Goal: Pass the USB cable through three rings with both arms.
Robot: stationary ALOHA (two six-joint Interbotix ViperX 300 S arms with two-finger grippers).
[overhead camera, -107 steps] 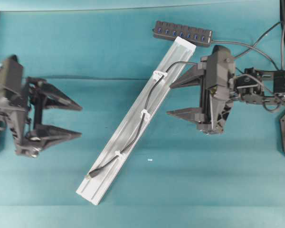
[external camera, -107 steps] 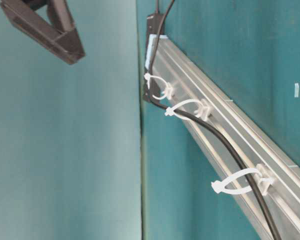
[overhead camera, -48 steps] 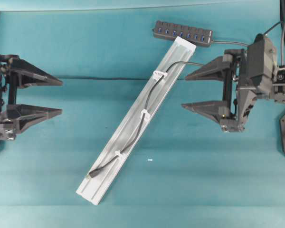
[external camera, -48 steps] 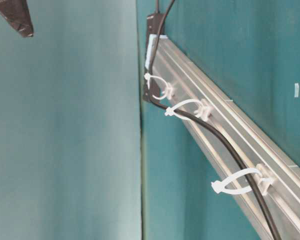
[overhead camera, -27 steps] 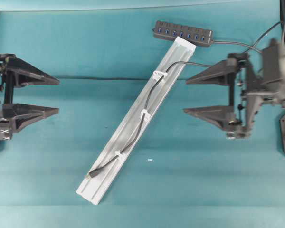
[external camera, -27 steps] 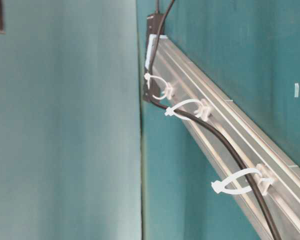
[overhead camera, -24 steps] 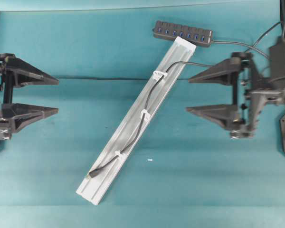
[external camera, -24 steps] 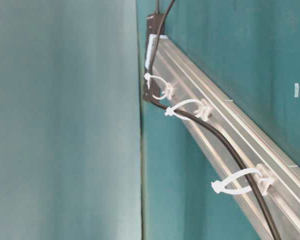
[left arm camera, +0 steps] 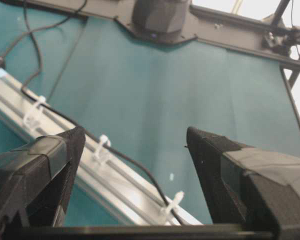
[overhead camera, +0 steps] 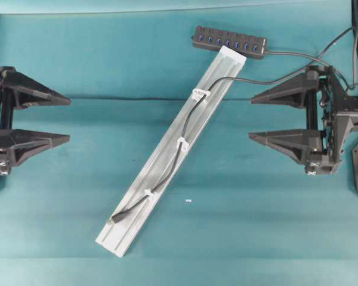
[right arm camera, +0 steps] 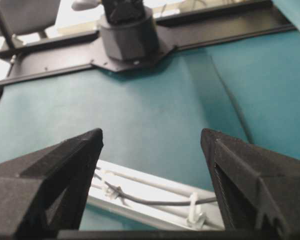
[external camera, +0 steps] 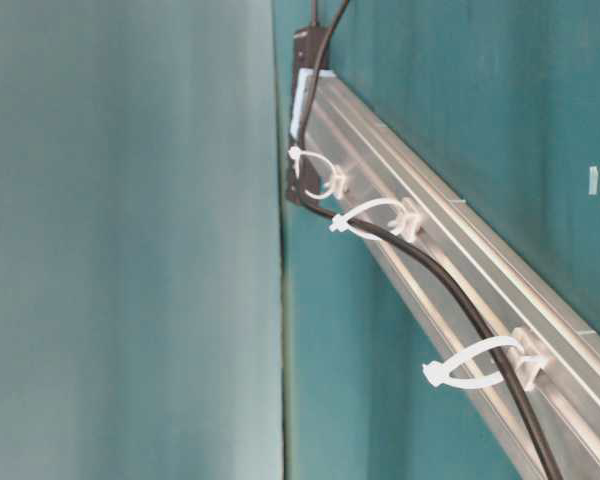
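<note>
A long silver rail lies diagonally across the teal table. The black USB cable runs along it through all three white rings, and its plug end rests near the rail's lower end. The cable threads the rings in the table-level view too. My left gripper hangs open at the far left, holding nothing. At the far right my right gripper is open and empty. Both stand well clear of the rail.
A black multi-port hub lies at the rail's upper end, its cords running off to the right edge. A tiny white scrap lies on the cloth right of the rail. Black arm bases stand at the table's sides.
The right gripper has drawn back to the right, away from the rail. The left gripper has eased slightly further left. Cable and rings have not moved.
</note>
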